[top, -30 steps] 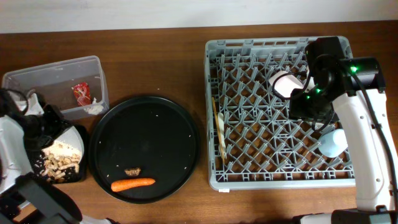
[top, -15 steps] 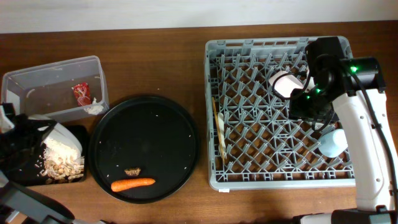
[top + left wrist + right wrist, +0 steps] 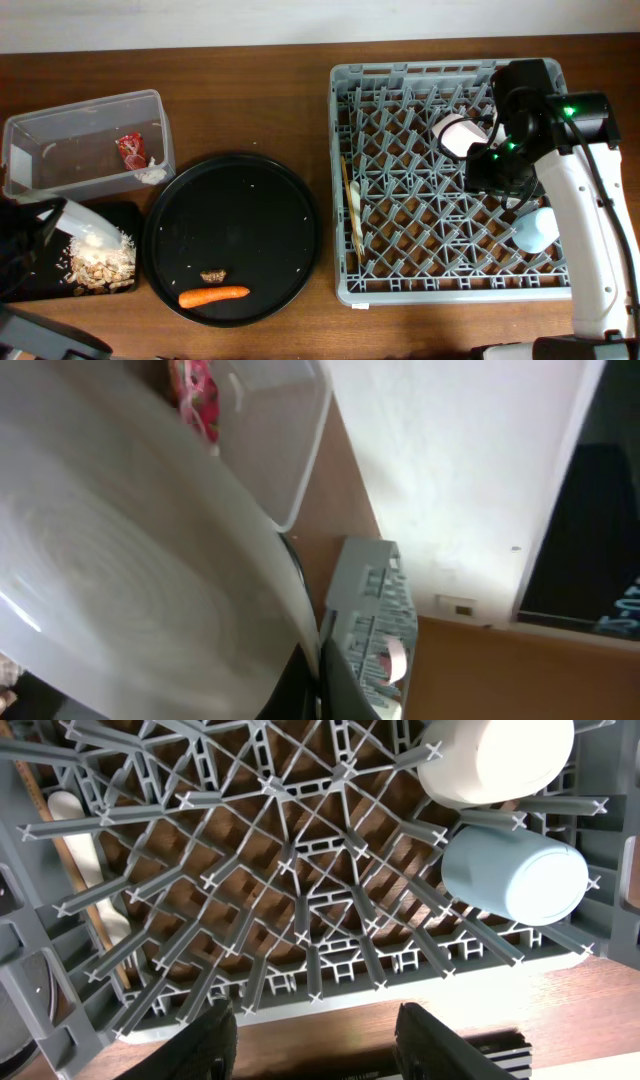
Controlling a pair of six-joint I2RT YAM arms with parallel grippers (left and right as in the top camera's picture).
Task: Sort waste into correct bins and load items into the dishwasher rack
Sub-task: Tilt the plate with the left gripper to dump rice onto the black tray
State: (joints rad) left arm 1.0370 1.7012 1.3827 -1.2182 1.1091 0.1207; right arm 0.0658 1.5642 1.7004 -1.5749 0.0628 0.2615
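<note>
Left gripper [image 3: 33, 228] clamped tight on pale grey plate [image 3: 75, 218], which is tilted over shallow black tray [image 3: 35, 285]. Beige food scraps [image 3: 100, 263] lie in a heap on that tray below the plate's lower edge. Right gripper [image 3: 320, 1040] partly open, nothing between its fingers, above edge of dishwasher rack [image 3: 345, 120]. Carrot [image 3: 213, 296] and brown morsel [image 3: 213, 274] on round black tray [image 3: 240, 200].

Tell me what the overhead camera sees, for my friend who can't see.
A grey plate tilts over the flat black tray, food scraps piled there. A carrot and a brown morsel lie on the round tray; the rack on the right holds cups.
</note>
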